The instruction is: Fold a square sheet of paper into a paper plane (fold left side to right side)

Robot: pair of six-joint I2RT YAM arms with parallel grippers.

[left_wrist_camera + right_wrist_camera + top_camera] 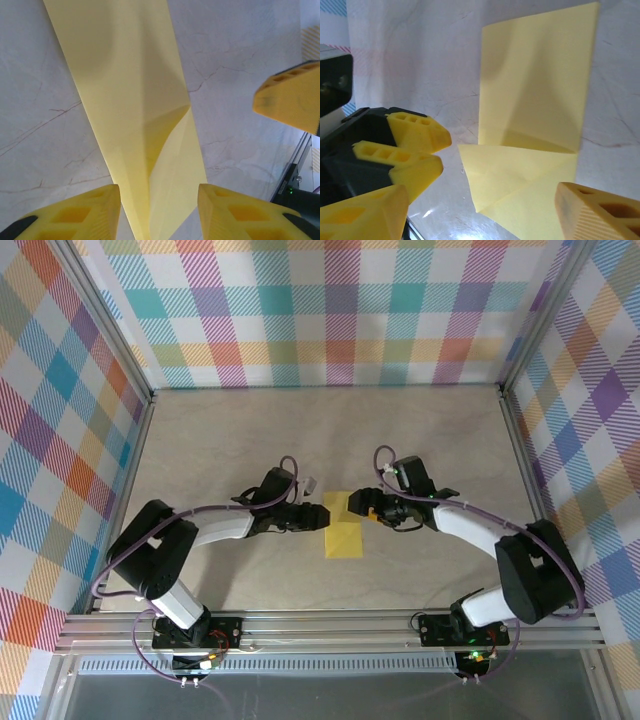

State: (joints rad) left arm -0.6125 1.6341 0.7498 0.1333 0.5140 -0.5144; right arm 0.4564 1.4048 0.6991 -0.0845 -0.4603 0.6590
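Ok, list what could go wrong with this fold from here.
1. The lifted flap on the yellow paper may spring open or crease crookedly if pressed unevenly.
2. Both sets of jaws stand open and neither seems to pin the paper, so a push could slide it across the smooth table.

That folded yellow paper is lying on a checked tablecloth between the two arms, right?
No. The folded bright yellow paper sheet lies between the left arm and right arm on a plain pale tabletop; only the walls are checked, as the top external view shows.
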